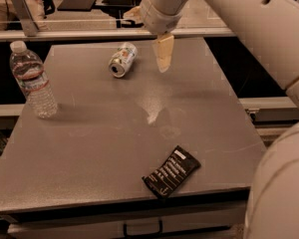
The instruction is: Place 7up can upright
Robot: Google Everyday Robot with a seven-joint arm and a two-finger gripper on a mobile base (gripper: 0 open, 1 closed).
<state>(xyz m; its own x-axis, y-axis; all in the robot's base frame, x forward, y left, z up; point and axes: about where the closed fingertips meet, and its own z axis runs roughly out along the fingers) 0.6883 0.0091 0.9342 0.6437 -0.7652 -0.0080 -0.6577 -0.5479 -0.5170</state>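
The 7up can (120, 59) lies on its side on the grey table (114, 148), toward the far edge, with one shiny end facing me. My gripper (147, 38) hangs above the far part of the table, just right of the can and apart from it. Its jaws stand open and hold nothing. One cream finger (163, 54) points down beside the can; the other shows behind the wrist.
A clear plastic water bottle (33, 82) stands upright near the table's left edge. A flat black snack packet (171, 172) lies near the front edge. A rail (65, 34) runs behind the table. My arm (269, 39) fills the right side of the view.
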